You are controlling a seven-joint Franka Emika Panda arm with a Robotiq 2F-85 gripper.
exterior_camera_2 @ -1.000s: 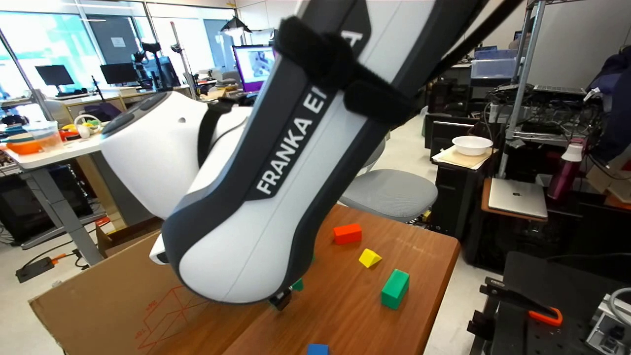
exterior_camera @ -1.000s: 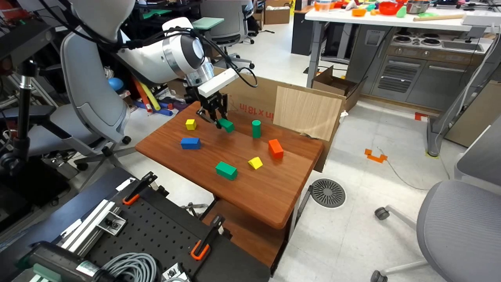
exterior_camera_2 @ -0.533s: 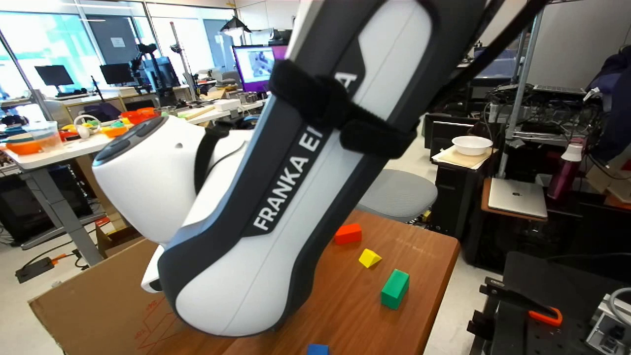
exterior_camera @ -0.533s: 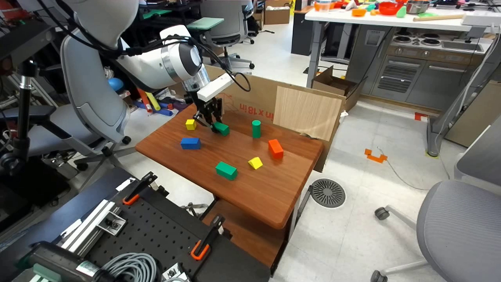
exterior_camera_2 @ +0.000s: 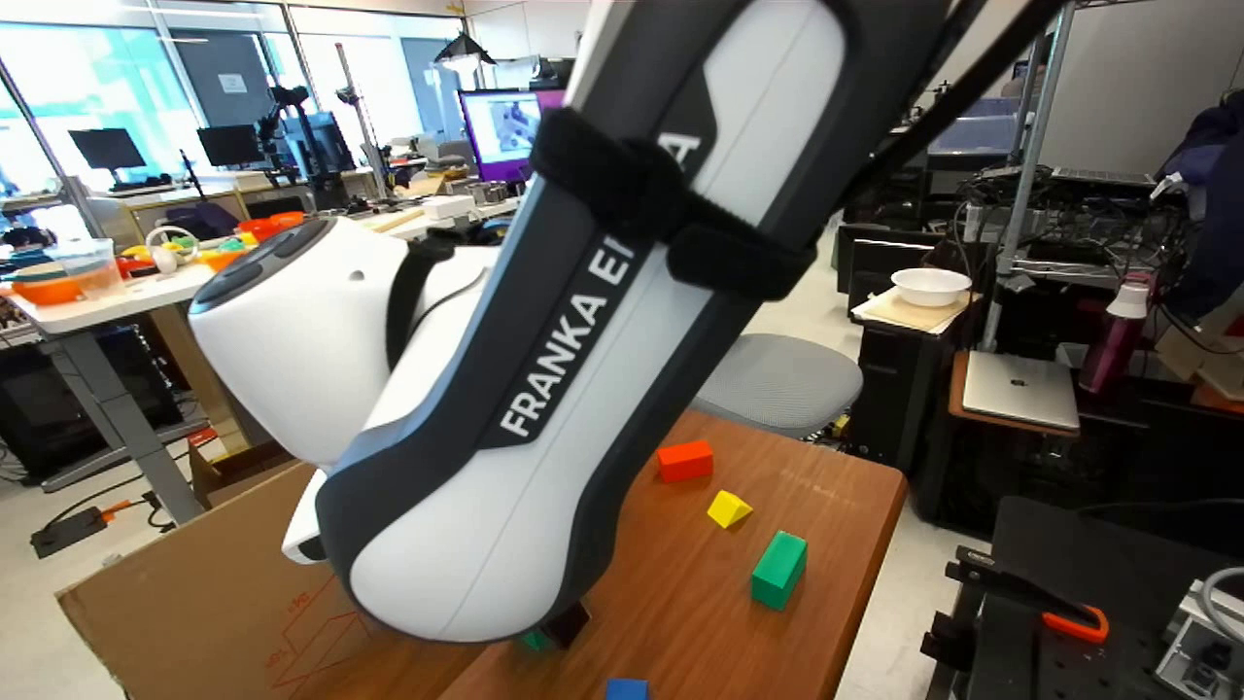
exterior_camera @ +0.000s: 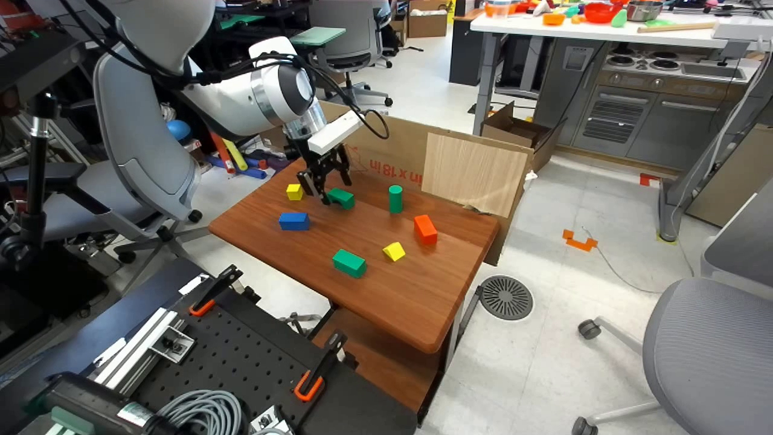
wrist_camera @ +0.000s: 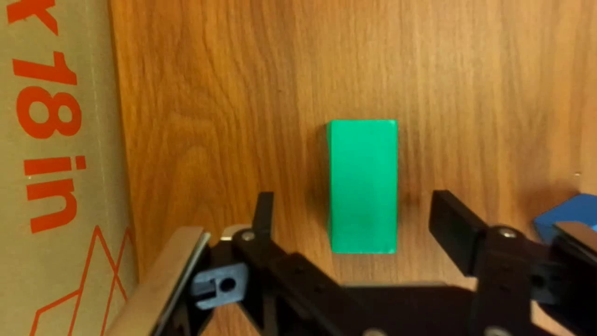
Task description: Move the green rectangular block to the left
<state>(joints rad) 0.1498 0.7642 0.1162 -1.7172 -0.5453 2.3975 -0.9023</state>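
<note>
In the wrist view the green rectangular block (wrist_camera: 364, 186) lies lengthwise on the wooden table, between the spread fingers of my gripper (wrist_camera: 353, 200). A gap of bare wood shows on each side of it, so neither black finger (wrist_camera: 454, 233) touches it. An exterior view has the same block (exterior_camera: 343, 199) flat on the tabletop, with my open gripper (exterior_camera: 336, 192) just above and around its near end. In an exterior view the arm hides most of it; only a green corner of the block (exterior_camera_2: 535, 640) peeks out.
Near the gripper are a yellow cube (exterior_camera: 295, 192) and a blue block (exterior_camera: 294, 222). A green cylinder (exterior_camera: 395, 199), an orange-red block (exterior_camera: 425, 229), a yellow wedge (exterior_camera: 394, 251) and another green block (exterior_camera: 349, 263) stand farther off. Cardboard (exterior_camera: 386, 148) lines one table edge.
The gripper, earlier shut on the green block, moved slightly left and down with it in an exterior view. Its fingers have since spread and let go; the block stays on the table.
</note>
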